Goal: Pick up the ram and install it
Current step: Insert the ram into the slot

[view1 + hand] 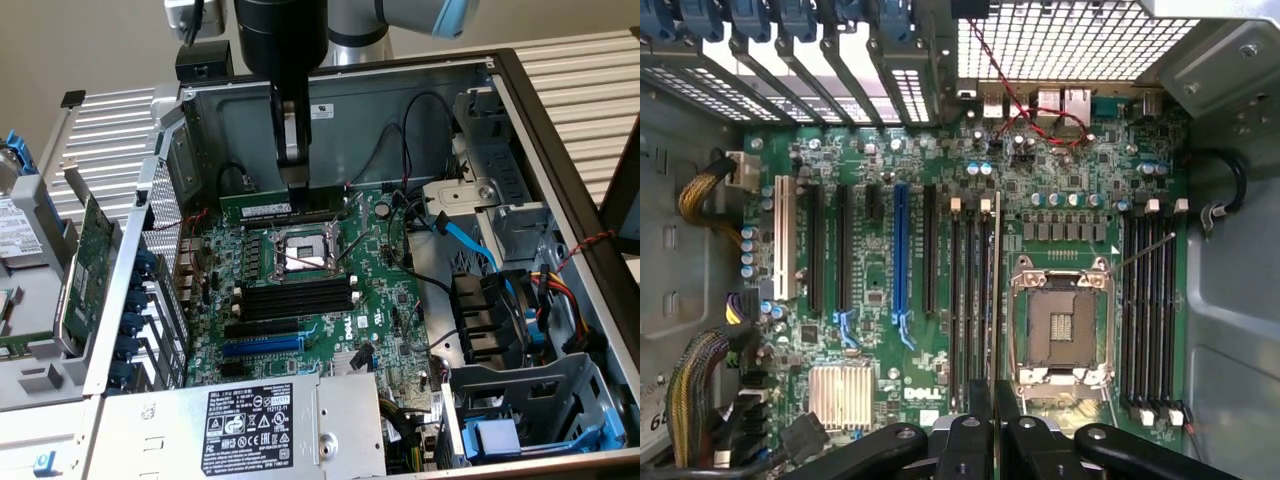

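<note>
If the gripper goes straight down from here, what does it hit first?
The ram held in the gripper would land first, seemingly on the memory slot beside the CPU socket. Depth leaves the exact alignment unclear.

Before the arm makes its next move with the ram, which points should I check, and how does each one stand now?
1. The gripper is shut on the ram: ok.
2. The ram runs parallel to the memory slots: ok.
3. The ram is above the slot bank beside the CPU socket: ok.
4. The end clips are open: cannot tell.
5. The ram is seated in a slot: cannot tell.
</note>
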Controlling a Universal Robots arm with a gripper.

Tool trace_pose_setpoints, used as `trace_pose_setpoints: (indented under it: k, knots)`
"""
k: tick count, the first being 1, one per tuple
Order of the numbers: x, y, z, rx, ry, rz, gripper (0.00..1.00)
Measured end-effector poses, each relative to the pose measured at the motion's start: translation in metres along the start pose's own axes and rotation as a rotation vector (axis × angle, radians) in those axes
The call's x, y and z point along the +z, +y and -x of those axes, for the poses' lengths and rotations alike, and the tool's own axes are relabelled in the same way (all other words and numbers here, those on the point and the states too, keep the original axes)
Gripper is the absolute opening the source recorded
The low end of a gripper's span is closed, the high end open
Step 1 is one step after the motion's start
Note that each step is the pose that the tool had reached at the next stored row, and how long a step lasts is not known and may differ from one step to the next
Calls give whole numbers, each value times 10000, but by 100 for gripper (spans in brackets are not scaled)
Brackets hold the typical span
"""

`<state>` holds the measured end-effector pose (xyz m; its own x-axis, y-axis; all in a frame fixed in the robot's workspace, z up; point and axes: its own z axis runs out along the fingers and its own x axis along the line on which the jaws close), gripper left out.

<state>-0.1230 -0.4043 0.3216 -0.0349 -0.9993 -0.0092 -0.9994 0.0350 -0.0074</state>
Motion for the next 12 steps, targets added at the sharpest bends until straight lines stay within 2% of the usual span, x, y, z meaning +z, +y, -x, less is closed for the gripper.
trace_pose_setpoints:
  k: [12]
  knots:
    - [93,-10,0,0,1,1,13]
